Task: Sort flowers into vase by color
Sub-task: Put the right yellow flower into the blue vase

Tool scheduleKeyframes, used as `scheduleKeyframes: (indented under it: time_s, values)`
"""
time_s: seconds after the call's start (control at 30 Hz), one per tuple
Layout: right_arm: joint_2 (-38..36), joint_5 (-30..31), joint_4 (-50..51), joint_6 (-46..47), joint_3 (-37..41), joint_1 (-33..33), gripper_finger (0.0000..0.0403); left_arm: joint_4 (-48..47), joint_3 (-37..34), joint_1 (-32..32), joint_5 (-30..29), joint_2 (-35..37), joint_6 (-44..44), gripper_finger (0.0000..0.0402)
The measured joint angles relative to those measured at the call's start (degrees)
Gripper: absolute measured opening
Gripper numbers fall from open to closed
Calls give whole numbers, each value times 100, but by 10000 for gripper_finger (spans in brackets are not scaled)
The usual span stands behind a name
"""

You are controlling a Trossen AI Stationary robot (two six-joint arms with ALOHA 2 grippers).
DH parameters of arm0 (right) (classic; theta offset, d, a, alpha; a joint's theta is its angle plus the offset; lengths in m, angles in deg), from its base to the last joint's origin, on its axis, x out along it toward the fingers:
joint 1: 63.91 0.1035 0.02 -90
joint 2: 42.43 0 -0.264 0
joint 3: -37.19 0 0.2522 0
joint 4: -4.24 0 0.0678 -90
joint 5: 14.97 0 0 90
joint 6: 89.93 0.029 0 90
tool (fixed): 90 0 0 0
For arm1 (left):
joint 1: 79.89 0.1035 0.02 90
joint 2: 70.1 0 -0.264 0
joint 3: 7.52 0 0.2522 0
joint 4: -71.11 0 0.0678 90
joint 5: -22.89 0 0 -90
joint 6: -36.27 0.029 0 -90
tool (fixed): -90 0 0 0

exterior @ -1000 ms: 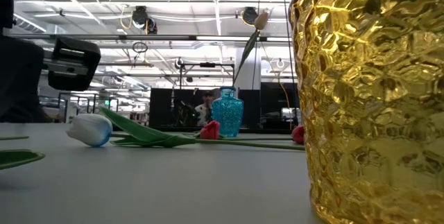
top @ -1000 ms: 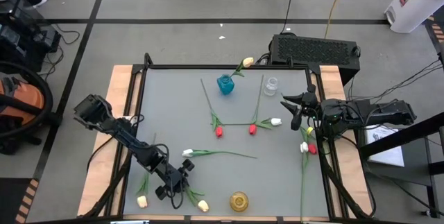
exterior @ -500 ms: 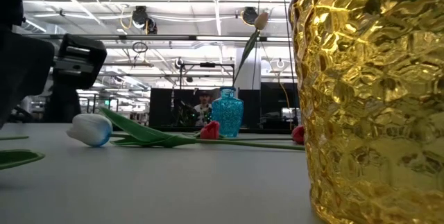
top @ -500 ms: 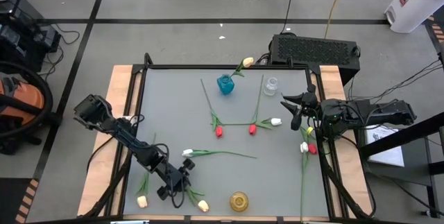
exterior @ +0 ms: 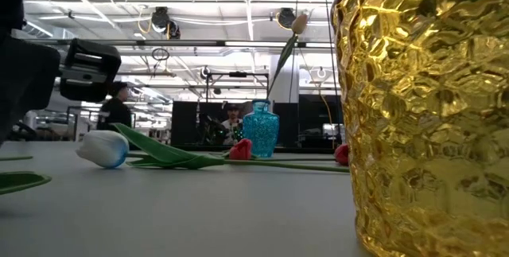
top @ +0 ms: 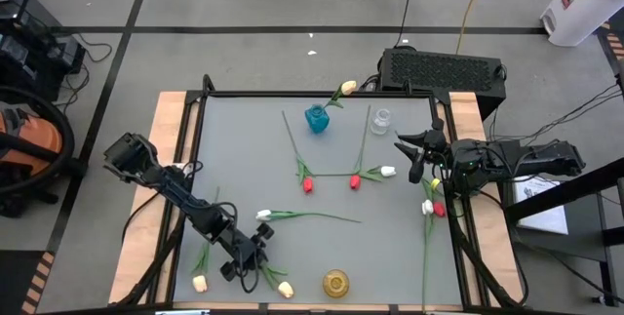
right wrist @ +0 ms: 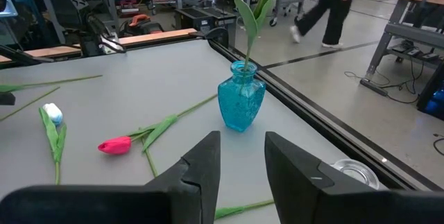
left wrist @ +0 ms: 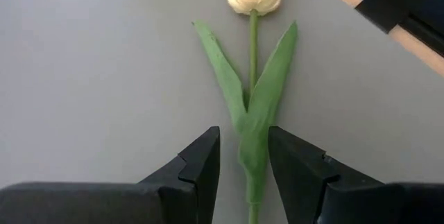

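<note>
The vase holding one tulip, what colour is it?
Blue vase, clearest in the right wrist view.

The gold vase (exterior: 425, 114) is cut off by the low view's edge, hiding the table behind it.

Artificial tulips (top: 305, 215) with thin green stems, scattered flat on grey table (top: 234, 149): red (top: 308, 185), white (top: 388, 171) and cream buds (top: 285, 290). One cream tulip (top: 347, 88) upright in blue vase (top: 316, 119). Gold vase (top: 336, 282) and clear vase (top: 381, 119) without flowers.
</note>
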Motion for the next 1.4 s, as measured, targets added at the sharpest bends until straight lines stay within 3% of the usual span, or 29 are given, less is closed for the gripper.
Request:
scheduleKeyframes:
  time_s: [0.77,1.0,1.4]
  values:
    - [0,0,1,0,0,2,105,-103,-4,-58,112,-2,-300,130]
    - [0,2,1,0,0,0,105,190,13,-45,92,-422,-274,130]
    - [-2,0,1,0,0,0,105,258,13,-45,92,-413,-267,130]
